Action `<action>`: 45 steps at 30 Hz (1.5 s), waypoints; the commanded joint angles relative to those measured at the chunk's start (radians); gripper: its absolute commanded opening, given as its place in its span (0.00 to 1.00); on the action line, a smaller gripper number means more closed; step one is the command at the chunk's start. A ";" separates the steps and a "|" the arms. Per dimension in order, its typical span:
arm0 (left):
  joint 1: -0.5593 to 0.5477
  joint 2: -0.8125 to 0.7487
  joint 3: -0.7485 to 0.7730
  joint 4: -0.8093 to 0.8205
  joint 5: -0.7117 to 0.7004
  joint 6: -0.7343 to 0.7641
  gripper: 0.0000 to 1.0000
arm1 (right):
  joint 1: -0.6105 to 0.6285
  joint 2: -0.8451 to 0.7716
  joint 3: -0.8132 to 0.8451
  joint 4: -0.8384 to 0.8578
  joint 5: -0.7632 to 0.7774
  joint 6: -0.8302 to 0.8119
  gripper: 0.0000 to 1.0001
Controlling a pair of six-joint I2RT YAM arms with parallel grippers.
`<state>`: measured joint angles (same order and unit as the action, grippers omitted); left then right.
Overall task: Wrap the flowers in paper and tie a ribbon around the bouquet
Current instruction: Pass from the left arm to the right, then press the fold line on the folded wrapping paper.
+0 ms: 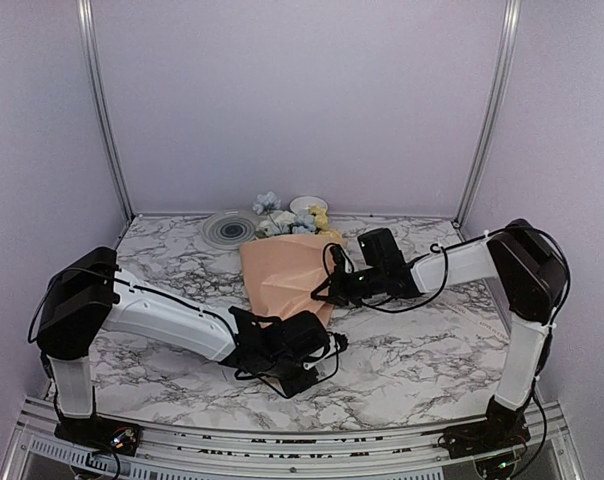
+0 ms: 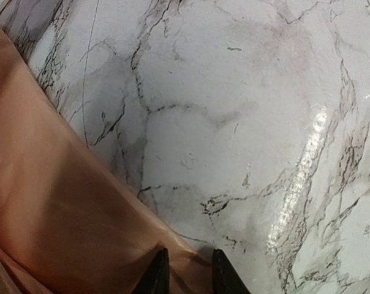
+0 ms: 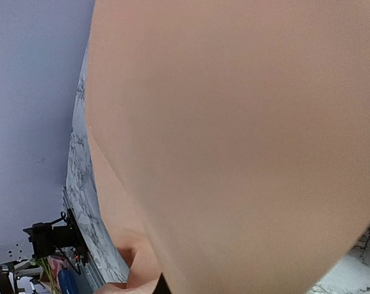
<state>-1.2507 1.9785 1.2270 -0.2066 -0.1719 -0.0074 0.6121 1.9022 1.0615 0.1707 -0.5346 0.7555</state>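
Note:
The peach paper (image 1: 282,275) lies folded over the flowers (image 1: 282,222), whose blue, white and yellow blooms stick out at its far end. My left gripper (image 1: 322,347) is at the paper's near right edge. In the left wrist view the left gripper (image 2: 188,272) has its fingertips a little apart, one on the paper (image 2: 50,202) and one at its edge, and the paper puckers between them. My right gripper (image 1: 328,288) is shut at the paper's right edge. Lifted paper (image 3: 246,135) fills the right wrist view; only a dark fingertip (image 3: 163,288) shows. The ribbon is out of view.
A round grey ringed disc (image 1: 227,228) and a small white bowl (image 1: 307,205) sit at the back of the marble table (image 1: 432,350), beside the blooms. Lilac walls close in the back and both sides. A metal rail (image 1: 282,440) runs along the near edge.

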 commanded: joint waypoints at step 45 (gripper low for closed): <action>-0.082 0.016 -0.032 -0.036 -0.048 0.242 0.00 | -0.031 0.081 -0.002 0.044 0.090 -0.022 0.00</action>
<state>-1.3167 1.9335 1.1664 -0.1852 -0.3130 0.1883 0.5861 2.0197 1.0615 0.2085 -0.4885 0.7322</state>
